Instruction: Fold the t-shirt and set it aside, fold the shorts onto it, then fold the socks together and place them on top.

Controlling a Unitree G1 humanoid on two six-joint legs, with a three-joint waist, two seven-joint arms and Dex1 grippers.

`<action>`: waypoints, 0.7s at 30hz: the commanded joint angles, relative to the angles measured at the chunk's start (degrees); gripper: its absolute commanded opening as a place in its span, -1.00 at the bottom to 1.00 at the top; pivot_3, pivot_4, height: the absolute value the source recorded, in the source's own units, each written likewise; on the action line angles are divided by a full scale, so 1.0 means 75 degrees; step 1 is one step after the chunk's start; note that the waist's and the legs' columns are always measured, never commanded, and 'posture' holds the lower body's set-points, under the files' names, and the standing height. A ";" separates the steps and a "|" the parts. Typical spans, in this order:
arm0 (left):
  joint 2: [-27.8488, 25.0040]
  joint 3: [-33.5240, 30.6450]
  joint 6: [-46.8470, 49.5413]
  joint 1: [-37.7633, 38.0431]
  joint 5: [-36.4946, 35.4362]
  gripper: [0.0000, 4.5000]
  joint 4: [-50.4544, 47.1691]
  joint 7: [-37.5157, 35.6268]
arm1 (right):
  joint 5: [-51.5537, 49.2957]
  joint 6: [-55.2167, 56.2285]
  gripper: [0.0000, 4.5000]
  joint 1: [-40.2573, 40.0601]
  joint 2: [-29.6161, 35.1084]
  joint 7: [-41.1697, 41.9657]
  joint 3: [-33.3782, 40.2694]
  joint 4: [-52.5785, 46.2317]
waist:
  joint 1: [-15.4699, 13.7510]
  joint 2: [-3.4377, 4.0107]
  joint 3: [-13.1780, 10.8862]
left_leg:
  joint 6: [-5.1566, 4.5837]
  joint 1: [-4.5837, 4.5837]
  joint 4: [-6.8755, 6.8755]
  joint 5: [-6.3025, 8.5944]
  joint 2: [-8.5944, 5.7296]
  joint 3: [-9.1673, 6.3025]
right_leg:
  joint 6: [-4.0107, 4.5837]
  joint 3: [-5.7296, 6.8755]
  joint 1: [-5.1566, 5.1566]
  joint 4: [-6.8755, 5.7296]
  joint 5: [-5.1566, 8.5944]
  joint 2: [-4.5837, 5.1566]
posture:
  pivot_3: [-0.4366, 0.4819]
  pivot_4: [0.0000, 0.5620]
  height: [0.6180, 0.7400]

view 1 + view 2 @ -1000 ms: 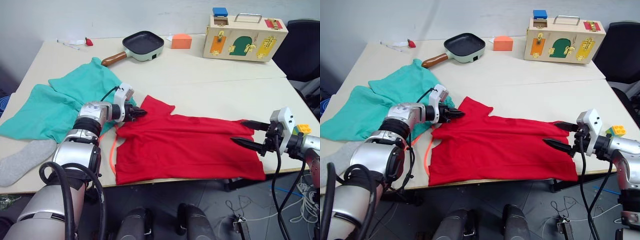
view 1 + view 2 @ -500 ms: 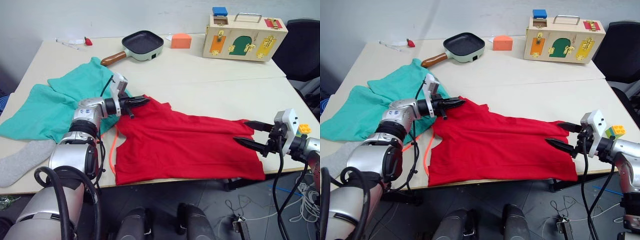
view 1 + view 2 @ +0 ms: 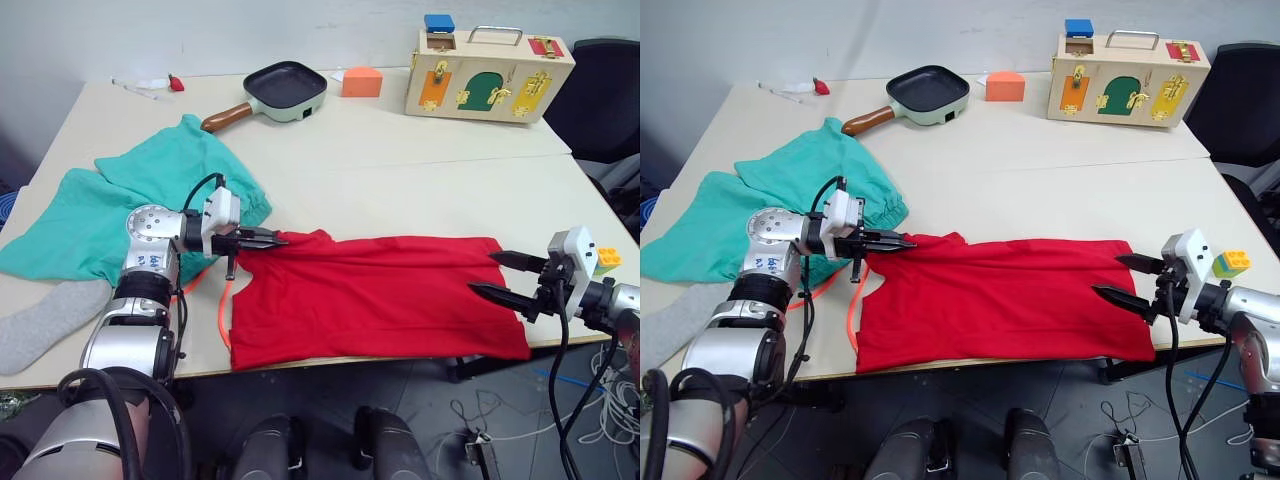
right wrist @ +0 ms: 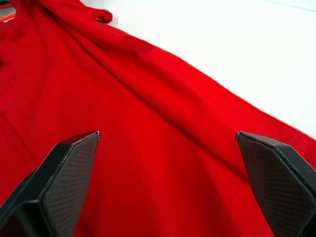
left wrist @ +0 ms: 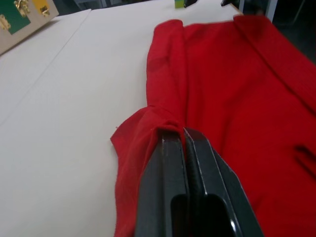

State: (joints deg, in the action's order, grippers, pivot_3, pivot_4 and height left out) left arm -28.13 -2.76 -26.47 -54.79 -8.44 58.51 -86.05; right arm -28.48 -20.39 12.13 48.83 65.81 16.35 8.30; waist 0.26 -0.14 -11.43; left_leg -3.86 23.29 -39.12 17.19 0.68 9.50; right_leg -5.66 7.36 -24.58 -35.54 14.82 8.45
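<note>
The red t-shirt lies spread along the table's front edge, its far side folded over toward me. My left gripper is shut on the shirt's upper left corner, pinching a bunched fold. My right gripper stands open at the shirt's right end, its fingertips wide apart just above the cloth. The teal shorts lie crumpled to the left, their orange drawstring trailing beside the shirt. One grey sock rests at the front left corner.
At the back of the table stand a black frying pan, an orange block and a wooden latch box. A small toy block sits near my right wrist. A black chair is at the far right.
My left gripper has pulled the shirt's upper left corner toward the front, folding the far sleeve and edge over. The right gripper stayed open at the right end.
</note>
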 commanded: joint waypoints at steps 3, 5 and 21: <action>-0.0415 0.0622 -0.1334 0.0518 -0.0263 -0.99 -0.0707 -0.0860 | -0.0101 0.0037 1.00 -0.0114 0.0181 0.0018 0.0333 -0.0214 | 0.0005 0.0000 0.0000 | -0.0003 0.0000 0.0000 0.0002 0.0000 0.0000 | 0.0000 0.0000 0.0000 0.0000 0.0000 0.0001 | -0.05 -0.47 1.00; -0.0562 0.0925 -0.1730 0.0738 -0.0356 -0.99 -0.0840 -0.0860 | -0.0107 0.0034 1.00 -0.0166 0.0166 0.0006 0.0340 -0.0246 | 0.0000 0.0000 0.0000 | -0.0003 0.0000 0.0000 0.0002 0.0000 -0.0001 | 0.0000 0.0000 0.0000 0.0001 0.0000 0.0001 | -0.05 -0.47 1.00; -0.2530 0.1117 0.6427 0.1571 -0.1670 0.87 -0.4120 0.0076 | -0.0324 -0.0321 1.00 -0.0697 0.0274 0.0012 0.0576 -0.0821 | 0.0013 0.0000 0.0000 | -0.0012 0.0002 0.0000 0.0008 0.0002 -0.0006 | -0.0001 0.0003 0.0007 -0.0015 0.0000 -0.0015 | -0.05 -0.47 1.00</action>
State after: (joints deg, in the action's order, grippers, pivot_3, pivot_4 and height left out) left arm -44.96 6.75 11.23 -42.67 -19.31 31.25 -85.84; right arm -29.49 -22.50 7.23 49.45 65.59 18.53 4.76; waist 0.35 -0.14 -11.43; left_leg -3.95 23.31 -39.11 17.25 0.70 9.46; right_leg -5.67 7.39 -24.52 -35.65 14.82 8.26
